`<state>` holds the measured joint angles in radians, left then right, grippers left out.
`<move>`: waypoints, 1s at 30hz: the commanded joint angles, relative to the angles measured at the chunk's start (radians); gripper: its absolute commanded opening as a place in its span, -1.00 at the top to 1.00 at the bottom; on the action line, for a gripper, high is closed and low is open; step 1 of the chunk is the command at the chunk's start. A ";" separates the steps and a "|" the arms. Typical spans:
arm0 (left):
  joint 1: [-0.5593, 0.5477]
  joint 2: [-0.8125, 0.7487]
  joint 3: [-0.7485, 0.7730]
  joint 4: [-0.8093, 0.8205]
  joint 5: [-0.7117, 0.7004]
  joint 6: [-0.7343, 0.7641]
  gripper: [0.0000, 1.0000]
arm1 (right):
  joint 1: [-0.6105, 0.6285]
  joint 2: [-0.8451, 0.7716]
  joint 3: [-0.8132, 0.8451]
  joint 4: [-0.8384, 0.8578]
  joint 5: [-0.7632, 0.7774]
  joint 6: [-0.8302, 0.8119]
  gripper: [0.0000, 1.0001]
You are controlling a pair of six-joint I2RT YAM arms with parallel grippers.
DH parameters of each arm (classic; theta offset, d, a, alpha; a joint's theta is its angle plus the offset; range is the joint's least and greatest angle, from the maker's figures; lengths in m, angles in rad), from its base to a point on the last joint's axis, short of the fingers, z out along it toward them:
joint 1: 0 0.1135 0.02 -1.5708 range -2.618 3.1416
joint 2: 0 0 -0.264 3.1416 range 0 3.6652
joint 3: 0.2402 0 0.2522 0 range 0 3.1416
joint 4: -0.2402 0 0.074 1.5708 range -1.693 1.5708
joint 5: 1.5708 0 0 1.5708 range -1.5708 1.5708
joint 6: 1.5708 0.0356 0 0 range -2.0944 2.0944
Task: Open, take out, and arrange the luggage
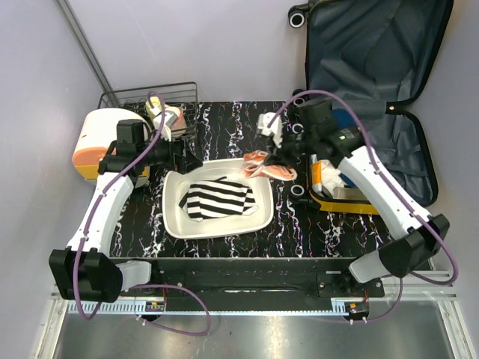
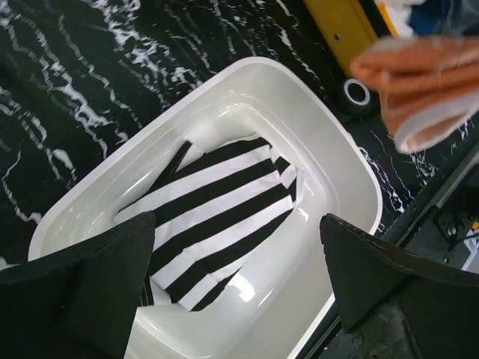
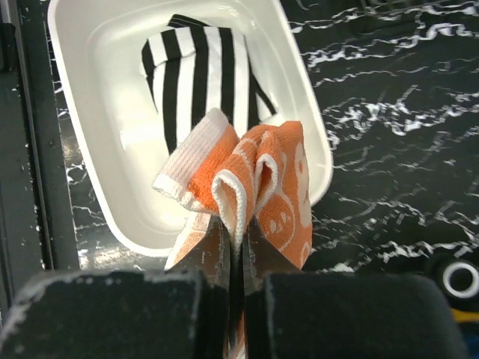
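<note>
Here, grey-lined yellow luggage [image 1: 374, 67] wide open; right tool [image 3: 241, 247] tight on orange cloth [image 3: 262, 179], left tool [image 2: 238, 224] spread.

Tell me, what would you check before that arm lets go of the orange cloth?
1. Grip: the right tool is shut on the orange cloth: ok.
2. Position: the cloth hangs over the rim of the white tray, not its middle: not ok.
3. Room: there is bare tray floor beside the striped cloth: ok.
4. Other arm: the left tool is open and empty: ok.
5. The suitcase lies open: ok.
</note>
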<state>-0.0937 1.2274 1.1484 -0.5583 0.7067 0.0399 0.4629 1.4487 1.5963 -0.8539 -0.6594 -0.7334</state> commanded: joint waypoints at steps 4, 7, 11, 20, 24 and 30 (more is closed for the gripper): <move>0.126 -0.051 -0.044 0.047 0.025 -0.117 -0.90 | 0.186 0.136 -0.005 0.217 0.263 0.195 1.00; 0.147 -0.071 -0.056 0.044 0.025 -0.115 -0.90 | 0.230 0.200 -0.009 0.292 0.349 0.255 1.00; 0.169 -0.098 -0.078 0.044 0.025 -0.118 -0.89 | 0.278 0.251 -0.056 0.406 0.469 0.282 1.00; 0.189 -0.120 -0.098 0.038 0.028 -0.114 -0.89 | 0.407 0.317 -0.308 0.613 0.733 0.220 1.00; 0.190 -0.123 -0.093 0.029 0.034 -0.103 -0.89 | 0.450 0.299 -0.369 0.551 0.667 0.204 0.00; 0.192 -0.112 -0.082 0.029 0.069 -0.100 -0.90 | 0.448 0.259 -0.229 0.351 0.477 0.290 -0.98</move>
<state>0.0917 1.1320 1.0519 -0.5529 0.7200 -0.0719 0.9169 1.7702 1.2285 -0.3851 -0.0731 -0.5018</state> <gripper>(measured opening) 0.948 0.961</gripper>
